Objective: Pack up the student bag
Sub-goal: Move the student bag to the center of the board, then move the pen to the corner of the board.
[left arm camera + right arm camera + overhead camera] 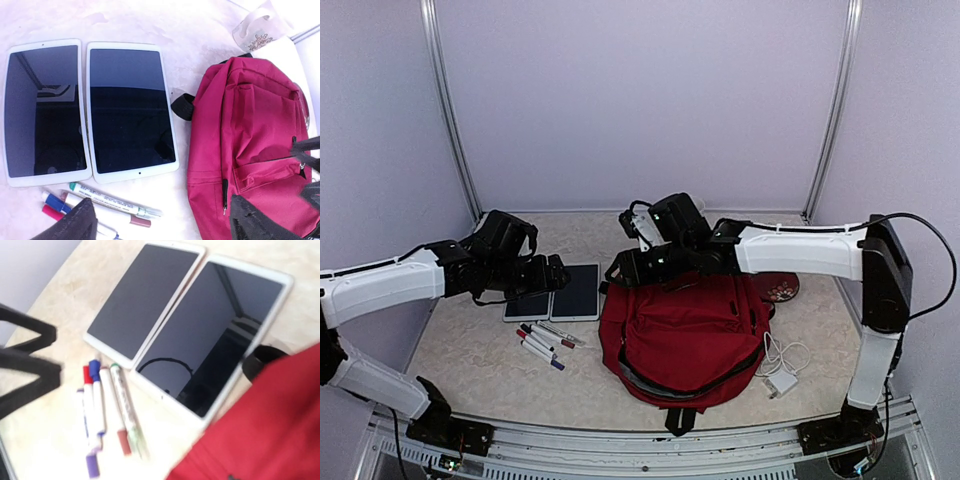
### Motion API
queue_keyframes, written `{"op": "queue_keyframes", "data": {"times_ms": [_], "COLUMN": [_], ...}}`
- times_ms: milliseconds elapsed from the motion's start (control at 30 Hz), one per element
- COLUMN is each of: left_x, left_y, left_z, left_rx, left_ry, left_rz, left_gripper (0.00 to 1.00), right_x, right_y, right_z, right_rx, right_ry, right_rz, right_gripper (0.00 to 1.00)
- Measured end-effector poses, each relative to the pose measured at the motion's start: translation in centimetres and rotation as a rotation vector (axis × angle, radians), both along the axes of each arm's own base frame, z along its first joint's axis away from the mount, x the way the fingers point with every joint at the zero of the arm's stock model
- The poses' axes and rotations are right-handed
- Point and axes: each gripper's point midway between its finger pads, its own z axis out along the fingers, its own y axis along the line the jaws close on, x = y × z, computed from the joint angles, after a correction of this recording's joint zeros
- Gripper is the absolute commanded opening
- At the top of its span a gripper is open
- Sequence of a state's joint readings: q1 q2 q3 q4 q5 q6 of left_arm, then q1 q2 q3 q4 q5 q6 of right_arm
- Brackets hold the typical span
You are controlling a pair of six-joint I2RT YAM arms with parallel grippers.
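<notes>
1. Beige desk: we see the student bag lying mid-desk, toward the near edge.
2. Left tool spread, empty, over two tablets.
3. Right tool at the bag's far edge, part open.

Lab booth: plain white walls, railed tabletop.

A large dark red soft fabric backpack lies at the centre of the frame on the pale marbled bench. To its left in the picture, two white-framed tablets with dark screens lie side by side, with a loose cluster of coloured marker pens just below them. The left pincer hangs over the tablets' upper edge. The right pincer is at the backpack's upper left corner. A white charger with coiled cable lies beside the backpack's right edge.
</notes>
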State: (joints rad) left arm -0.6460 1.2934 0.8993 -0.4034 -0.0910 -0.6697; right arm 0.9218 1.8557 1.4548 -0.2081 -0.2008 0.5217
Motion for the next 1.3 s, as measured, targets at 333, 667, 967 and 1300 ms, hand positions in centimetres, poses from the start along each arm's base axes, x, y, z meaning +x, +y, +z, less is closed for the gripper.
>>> {"op": "queue_keyframes", "data": {"times_ms": [333, 667, 967, 1300], "left_x": [4.7, 7.6, 9.5, 10.3], "left_y": [1.8, 2.3, 3.3, 2.6], "left_z": [-7.1, -11.7, -12.5, -12.4], "left_rx": [-0.064, -0.078, -0.06, -0.1], "left_ry": [0.168, 0.245, 0.224, 0.2], "left_rz": [0.081, 0.116, 0.148, 0.121], "left_gripper": [0.57, 0.61, 0.62, 0.61], "right_x": [3.7, 7.8, 10.7, 10.9], "right_y": [6.8, 8.7, 7.4, 7.6], "right_z": [-7.5, -12.6, -14.1, -14.8], "right_rx": [-0.003, -0.047, -0.077, -0.094], "right_ry": [0.086, 0.134, 0.158, 0.165], "right_rz": [-0.012, -0.085, -0.157, -0.141], "right_gripper": [0.47, 0.52, 0.57, 0.59]}}
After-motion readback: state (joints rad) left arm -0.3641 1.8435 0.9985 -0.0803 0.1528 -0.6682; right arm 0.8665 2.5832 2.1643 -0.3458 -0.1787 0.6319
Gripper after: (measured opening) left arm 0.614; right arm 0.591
